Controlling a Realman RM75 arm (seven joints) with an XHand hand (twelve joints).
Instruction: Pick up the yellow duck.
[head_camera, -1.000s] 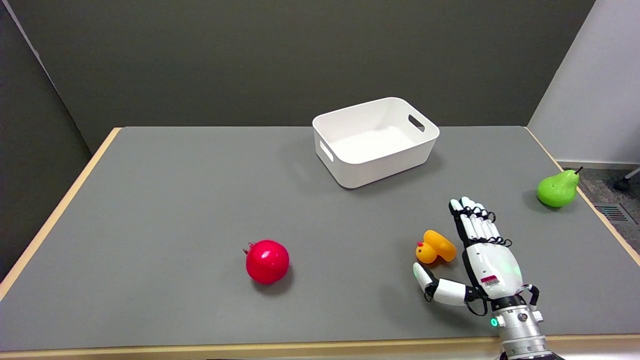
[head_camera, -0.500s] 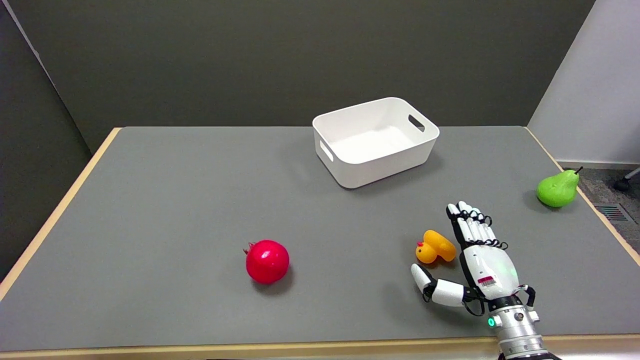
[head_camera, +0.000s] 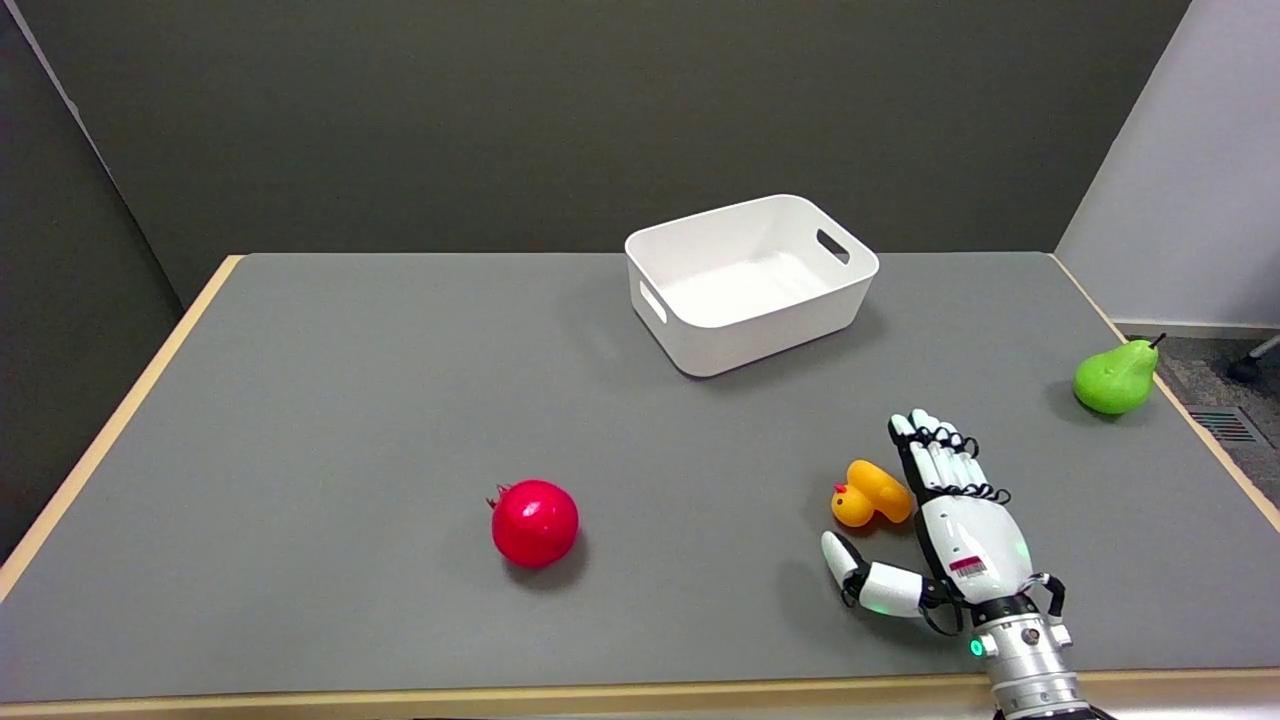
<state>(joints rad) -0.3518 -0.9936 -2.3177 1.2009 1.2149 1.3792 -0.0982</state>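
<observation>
The yellow duck (head_camera: 872, 493), with an orange body and a small red beak, lies on the grey table toward the front right. My right hand (head_camera: 950, 520) is right beside it, on the duck's right side, fingers straight and stretched toward the far side, thumb spread out to the left in front of the duck. The duck sits in the space between thumb and fingers; the fingers look close to or just touching its right side. The hand holds nothing.
A white bin (head_camera: 751, 280) stands at the back centre. A red pomegranate (head_camera: 535, 523) lies front centre-left. A green pear (head_camera: 1115, 378) rests near the table's right edge. The table's front edge (head_camera: 500, 695) runs just below the wrist.
The hand has drifted slightly left and toward the near edge, closing in on the duck's right side. The duck and the other objects have stayed put.
</observation>
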